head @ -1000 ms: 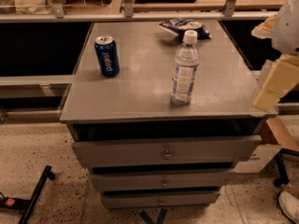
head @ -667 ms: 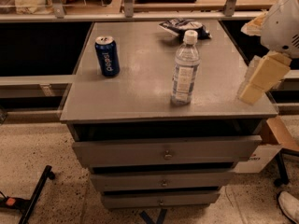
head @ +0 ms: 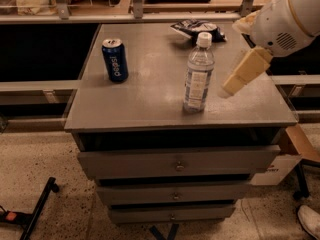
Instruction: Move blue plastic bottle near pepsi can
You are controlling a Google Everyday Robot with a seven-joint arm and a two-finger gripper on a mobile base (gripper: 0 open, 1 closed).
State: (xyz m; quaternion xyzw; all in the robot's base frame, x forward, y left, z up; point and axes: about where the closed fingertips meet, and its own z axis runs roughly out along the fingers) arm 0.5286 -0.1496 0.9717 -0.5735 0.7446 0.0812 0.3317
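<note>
The blue plastic bottle [head: 199, 74] stands upright near the middle right of the grey cabinet top [head: 150, 99]; it is clear and bluish with a white cap and a white-and-blue label. The pepsi can [head: 115, 60] stands upright at the left of the top, well apart from the bottle. My gripper [head: 231, 85], cream-coloured on a white arm, reaches in from the upper right and hangs just right of the bottle at its mid-height, not touching it.
A dark snack bag [head: 197, 30] with white print lies at the back of the top, behind the bottle. The cabinet has three drawers [head: 177, 165] below. A cardboard box [head: 295, 151] sits on the floor at right, a black stand leg [head: 37, 209] at left.
My arm and gripper have moved left from beyond the cabinet's right edge to just beside the bottle. The bottle, the can and the bag have not moved.
</note>
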